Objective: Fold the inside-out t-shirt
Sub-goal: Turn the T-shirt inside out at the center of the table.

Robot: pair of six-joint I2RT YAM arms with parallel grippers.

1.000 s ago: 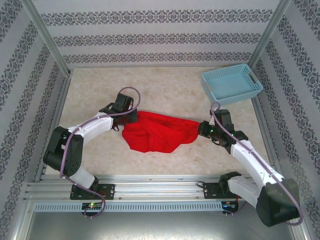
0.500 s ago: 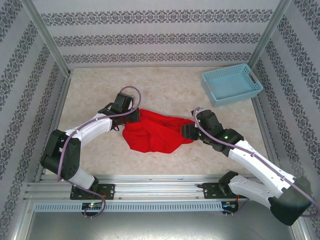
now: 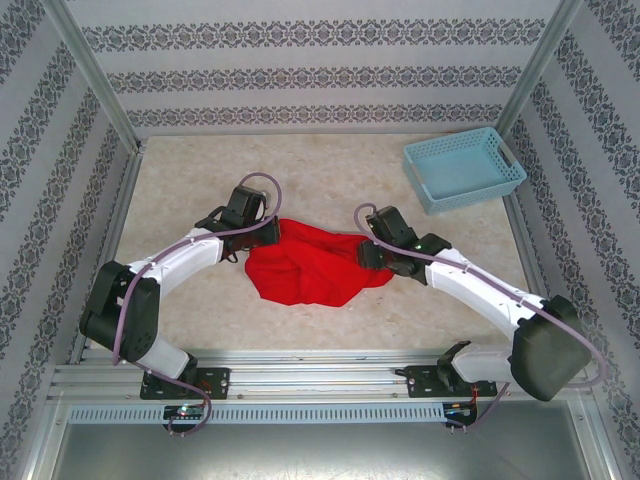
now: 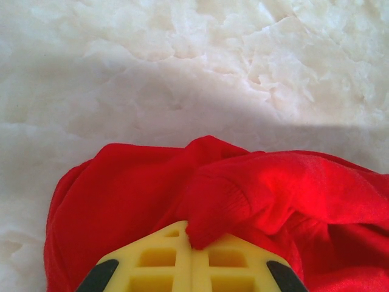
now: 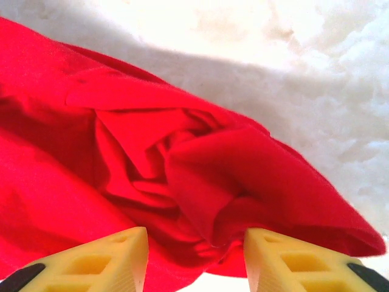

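- The inside-out t-shirt (image 3: 305,272) lies as a crumpled, bright red heap near the middle of the desk (image 3: 200,180), a little toward the near edge and well apart from every corner.
- The left claw (image 3: 268,232) sits at the heap's far-left part. In its wrist view the yellow fingers (image 4: 152,261) are clenched together, with a rolled fold of the red cloth pinched between them.
- The right claw (image 3: 368,252) is at the heap's right end and is released. Its jaws stand apart either side of a bunched ridge of fabric (image 5: 200,182), and nothing is clamped.
- The step in hand looks like taking a second hold, so the two arms can spread the heap flat before any fold.
- To do that well, the right claw should bite a single edge, a hem or a sleeve, rather than the fat knot of layers in front of it.
- It should close with the cloth deep between the fingers, then draw away from the left claw low over the desk.
- Catching several layers at once would likely drag the shirt along as one lump.
- The light blue plastic basket (image 3: 478,193) stands at the far right corner of the desk, well apart from the shirt, with nothing to be seen inside it.
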